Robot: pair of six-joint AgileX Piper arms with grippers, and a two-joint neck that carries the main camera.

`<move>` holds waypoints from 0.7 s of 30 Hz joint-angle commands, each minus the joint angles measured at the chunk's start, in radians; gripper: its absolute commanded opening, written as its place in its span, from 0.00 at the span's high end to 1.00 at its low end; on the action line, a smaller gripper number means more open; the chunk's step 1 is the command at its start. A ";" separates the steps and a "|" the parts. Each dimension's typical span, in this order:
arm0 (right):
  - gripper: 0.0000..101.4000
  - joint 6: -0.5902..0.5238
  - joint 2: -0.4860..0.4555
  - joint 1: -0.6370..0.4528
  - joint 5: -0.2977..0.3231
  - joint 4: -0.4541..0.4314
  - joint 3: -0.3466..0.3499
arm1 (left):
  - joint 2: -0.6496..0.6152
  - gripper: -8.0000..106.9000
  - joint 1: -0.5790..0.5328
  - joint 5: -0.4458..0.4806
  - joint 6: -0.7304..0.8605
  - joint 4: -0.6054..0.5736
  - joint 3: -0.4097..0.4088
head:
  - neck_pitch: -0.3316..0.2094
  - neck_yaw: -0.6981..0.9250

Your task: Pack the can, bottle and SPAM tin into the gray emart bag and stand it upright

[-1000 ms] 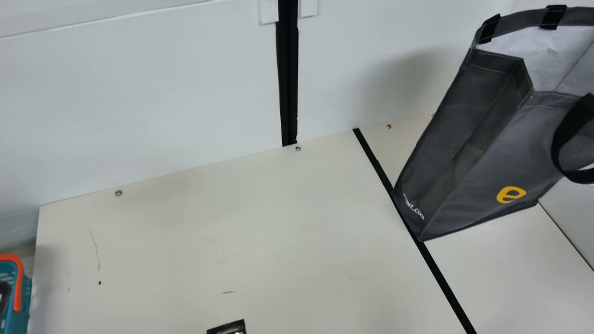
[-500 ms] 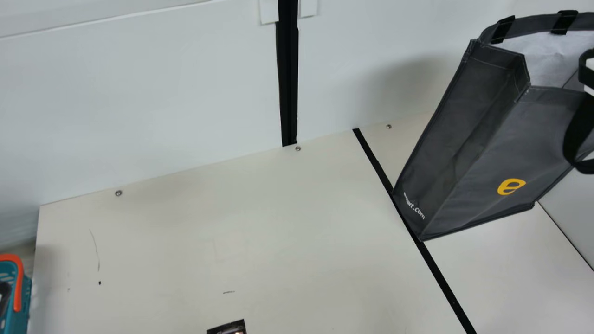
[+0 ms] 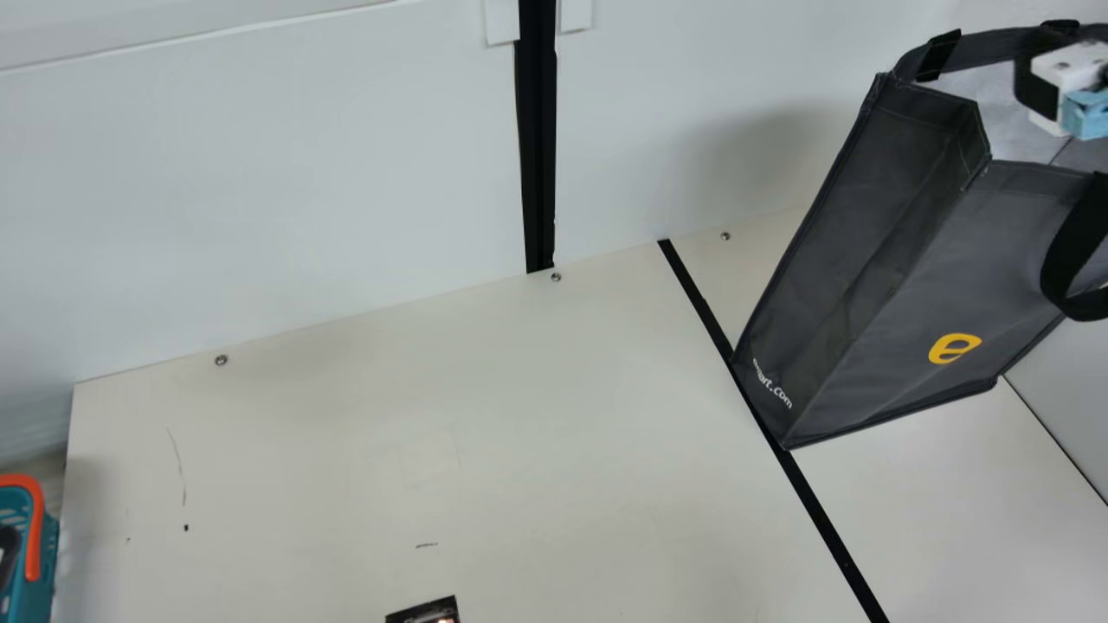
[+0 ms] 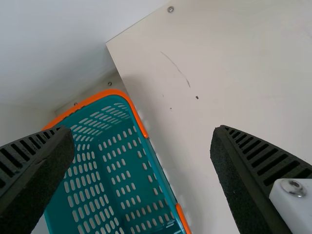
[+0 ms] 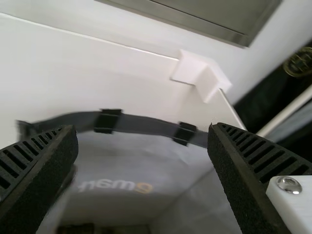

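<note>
Evidently the gray emart bag (image 3: 866,285) stands upright; I can't tell what's packed or left. My left gripper (image 4: 142,131) and right gripper (image 5: 142,128) are spread, empty.

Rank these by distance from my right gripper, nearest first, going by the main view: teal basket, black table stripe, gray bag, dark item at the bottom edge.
1. Gray bag: right side, its mouth at the right gripper.
2. Black table stripe: right of centre.
3. Dark item: bottom edge, left of centre.
4. Teal basket: far left.
</note>
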 commanded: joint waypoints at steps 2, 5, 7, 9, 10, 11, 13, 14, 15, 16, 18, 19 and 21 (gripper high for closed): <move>0.06 0.015 -0.004 0.058 0.006 0.007 -0.002 | 0.000 0.15 0.000 0.000 0.000 0.000 0.000 | -0.023 -0.001; 0.06 0.033 -0.009 0.114 0.014 0.012 0.000 | 0.000 0.15 0.000 0.000 0.000 0.000 0.000 | -0.023 -0.001; 0.06 0.046 -0.014 0.152 0.020 0.015 0.005 | 0.000 0.15 0.000 0.000 0.000 0.000 0.000 | -0.023 -0.001; 0.06 0.063 -0.018 0.191 0.030 0.021 0.013 | 0.000 0.15 0.000 0.000 0.000 0.000 0.000 | -0.023 -0.001; 0.06 0.072 -0.020 0.210 0.034 0.024 0.019 | 0.000 0.15 0.000 0.000 0.000 0.000 0.000 | -0.023 -0.001; 0.06 0.081 -0.023 0.229 0.039 0.029 0.025 | 0.000 0.15 0.000 0.000 0.000 0.000 0.000 | -0.023 -0.001; 0.06 0.099 -0.027 0.266 0.047 0.036 0.037 | 0.000 0.15 0.000 0.000 0.000 0.000 0.000 | -0.023 -0.001; 0.06 0.107 -0.029 0.283 0.051 0.040 0.044 | 0.000 0.15 0.000 0.000 0.000 0.000 0.000 | -0.023 -0.001; 0.06 0.115 -0.031 0.299 0.055 0.044 0.051 | 0.000 0.15 0.000 0.000 0.000 0.000 0.000 | -0.023 -0.001; 0.06 0.123 -0.033 0.316 0.058 0.047 0.058 | 0.000 0.15 0.000 0.000 0.000 0.000 0.000 | -0.023 -0.001; 0.06 0.140 -0.038 0.346 0.066 0.055 0.073 | 0.000 0.15 0.000 0.000 0.000 0.000 0.000 | -0.023 -0.001; 0.06 0.149 -0.041 0.360 0.069 0.058 0.082 | 0.000 0.15 0.000 0.000 0.000 0.000 0.000 | -0.023 -0.001; 0.06 0.166 -0.047 0.387 0.076 0.061 0.101 | 0.000 0.15 0.000 0.000 0.000 0.000 0.000 | -0.023 -0.001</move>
